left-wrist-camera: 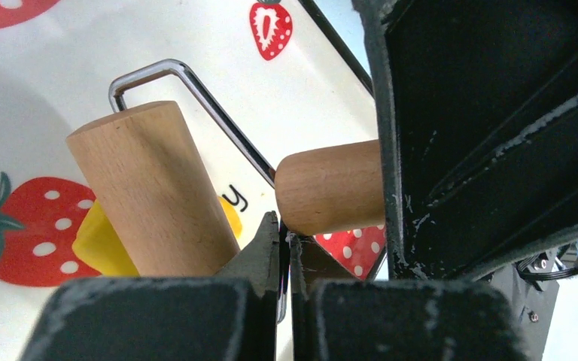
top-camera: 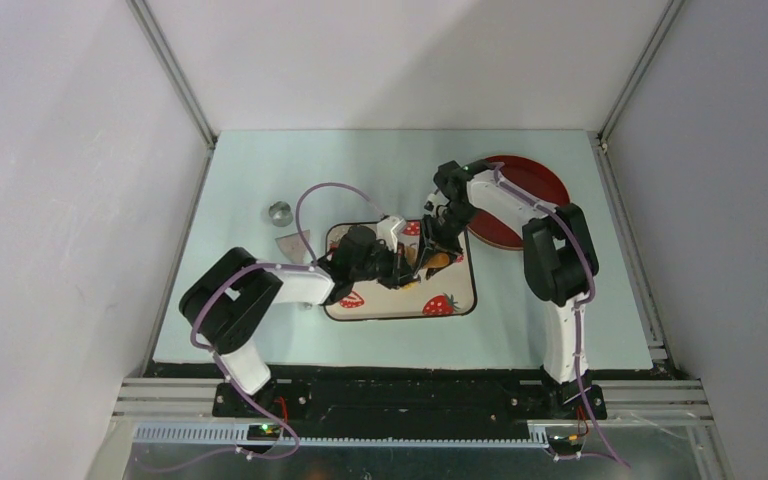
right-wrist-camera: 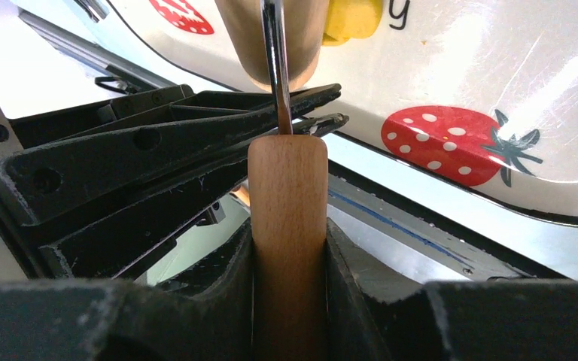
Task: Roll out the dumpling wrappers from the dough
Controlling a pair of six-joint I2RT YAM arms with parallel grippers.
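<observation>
A small wooden roller (left-wrist-camera: 150, 195) lies on a yellow lump of dough (left-wrist-camera: 101, 244) on the strawberry-print tray (top-camera: 465, 300). My right gripper (right-wrist-camera: 287, 233) is shut on the roller's wooden handle (right-wrist-camera: 287, 188), which it holds from the far side. My left gripper (left-wrist-camera: 284, 226) comes in from the left and is shut on the roller's thin metal frame (left-wrist-camera: 218, 113), just ahead of the handle (left-wrist-camera: 331, 186). In the right wrist view the dough (right-wrist-camera: 350, 19) peeks out beside the roller. Both grippers meet over the tray's middle in the top view. No dumpling wrappers are in view.
A dark red plate (top-camera: 530, 185) sits at the back right, behind my right arm. A small metal ring cutter (top-camera: 280, 212) and a grey scraper (top-camera: 293, 243) lie on the table left of the tray.
</observation>
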